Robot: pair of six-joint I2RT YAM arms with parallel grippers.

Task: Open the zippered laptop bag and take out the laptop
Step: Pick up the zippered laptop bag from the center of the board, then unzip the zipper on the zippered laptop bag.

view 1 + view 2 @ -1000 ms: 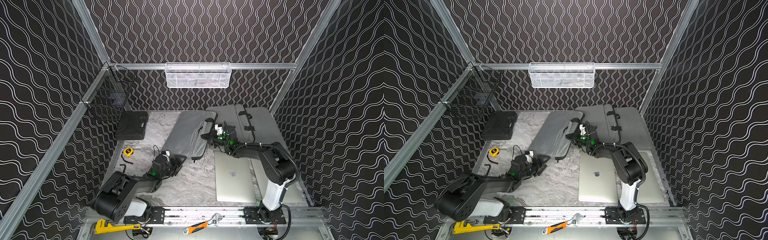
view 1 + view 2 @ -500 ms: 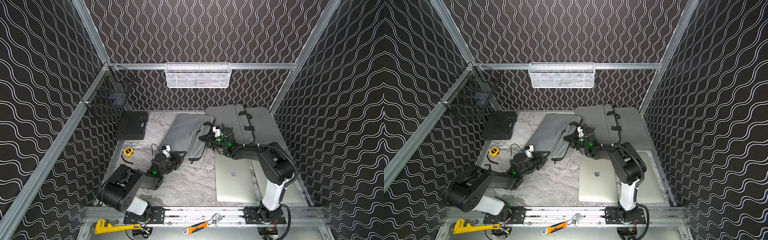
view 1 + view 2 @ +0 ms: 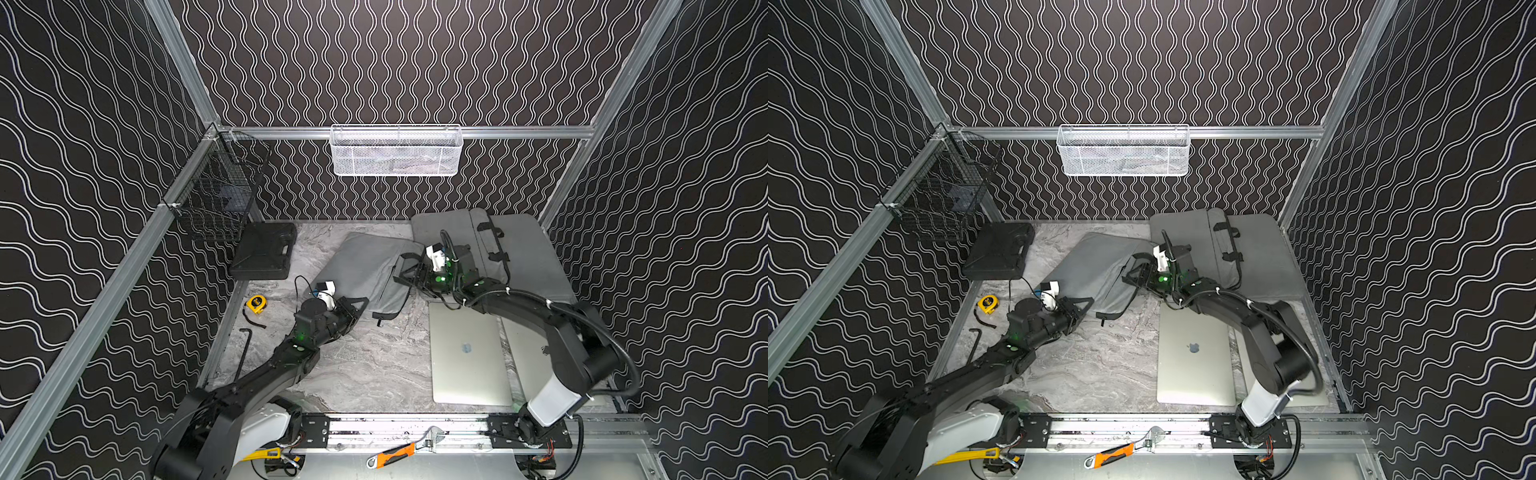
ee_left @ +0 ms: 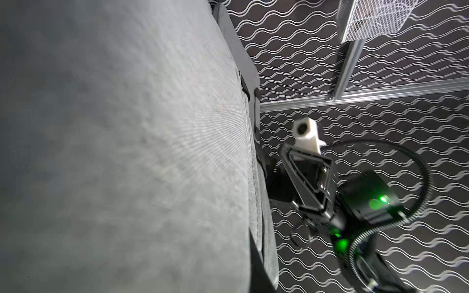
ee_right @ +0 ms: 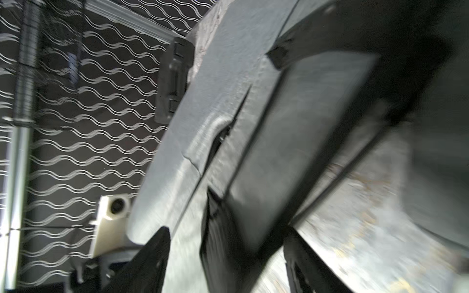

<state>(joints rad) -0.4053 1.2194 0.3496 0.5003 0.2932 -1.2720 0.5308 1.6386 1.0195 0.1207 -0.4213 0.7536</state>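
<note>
Seen from above: a marble-patterned worktop (image 3: 365, 365) inside a booth whose black walls carry white wavy lines. A grey fabric laptop bag (image 3: 361, 266) (image 3: 1092, 266) with black strap handles lies askew in the middle of the worktop, towards the far side.

The left arm reaches in from the near left. The left tool (image 3: 356, 305) (image 3: 1082, 303) sits at the bag's near left edge, its fingers drawn together on the fabric. In the left wrist view the grey fabric fills most of the picture at very close range.

The right arm reaches in from the near right. The right tool (image 3: 405, 274) (image 3: 1133, 272) is at the bag's right edge beside a handle, with its fingers spread apart and gripping nothing that can be made out. The right wrist view is blurred.

A closed silver laptop (image 3: 467, 353) (image 3: 1194, 353) with a logo on its lid lies flat on the worktop at the near right, outside the bag. A second grey bag (image 3: 519, 249) lies flat in the far right corner.

At the far left sits a black hard plastic case (image 3: 264, 251), with a yellow tape measure (image 3: 255, 304) nearer. A white mesh basket (image 3: 397, 151) hangs on the far wall. An orange-handled adjustable wrench (image 3: 399, 451) lies on the near metal rail.
</note>
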